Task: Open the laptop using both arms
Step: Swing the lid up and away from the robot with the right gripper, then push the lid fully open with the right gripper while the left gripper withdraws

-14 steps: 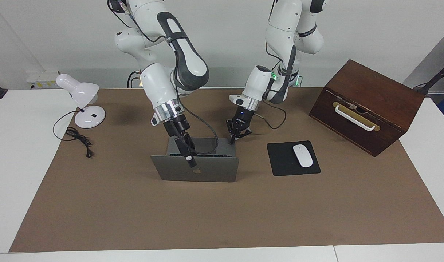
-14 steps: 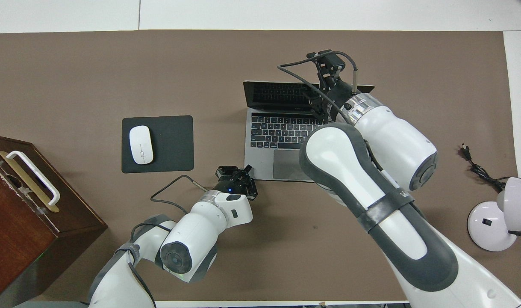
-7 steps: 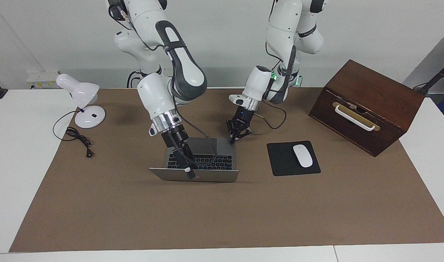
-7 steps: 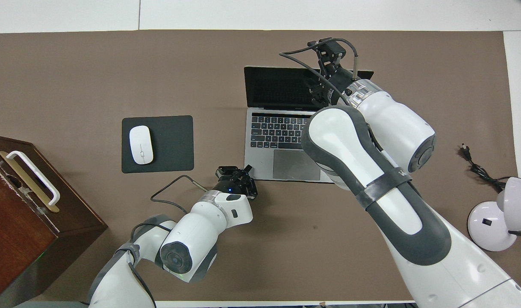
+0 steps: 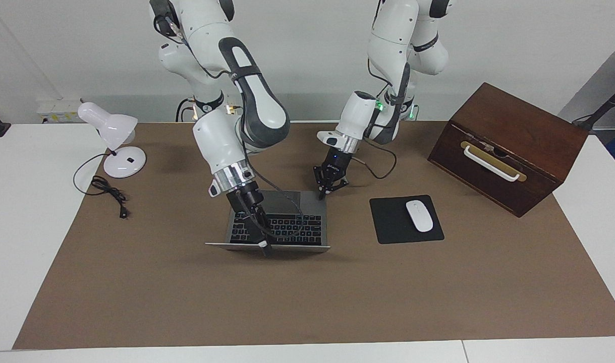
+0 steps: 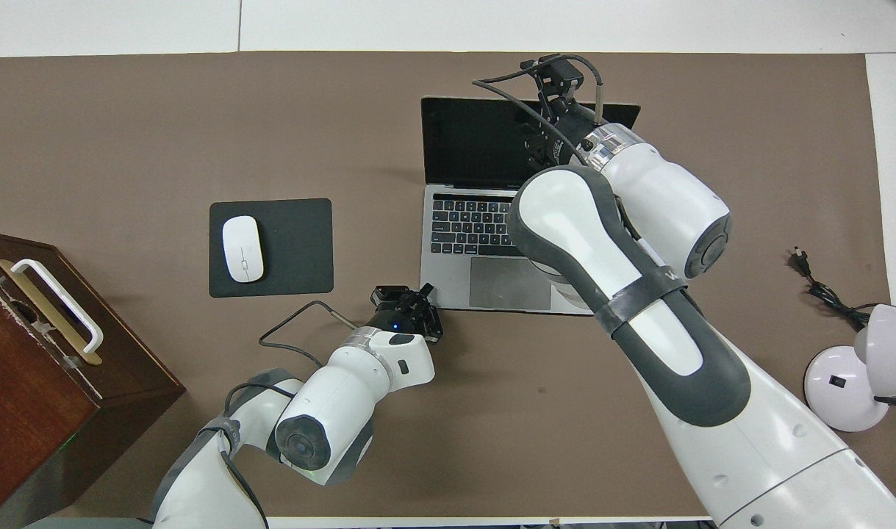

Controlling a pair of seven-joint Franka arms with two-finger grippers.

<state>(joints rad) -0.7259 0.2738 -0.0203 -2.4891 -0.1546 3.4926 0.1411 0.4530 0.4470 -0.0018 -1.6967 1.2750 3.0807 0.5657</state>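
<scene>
Silver-grey, the laptop (image 5: 287,222) lies near the middle of the brown mat, and its lid now leans much farther back than a second ago, when it stood close to upright and showed its apple logo in the facing view; now only the lid's thin top edge shows there, while the overhead view shows the whole dark screen. The keyboard and trackpad lie partly hidden by the right arm in the overhead view.

The right gripper (image 5: 263,246) has followed the lid outward and down and sits at its top edge. Whether its fingers are spread or pinched on the lid, I cannot tell.

The left gripper (image 5: 321,195) has not shifted. Its fingers are fully closed, tips together, pressing on the base's corner nearest the robots, toward the mouse pad (image 5: 406,219). They grasp nothing.

The white mouse (image 5: 419,215), wooden box (image 5: 509,146) and desk lamp (image 5: 114,138) are unmoved on the tabletop.
</scene>
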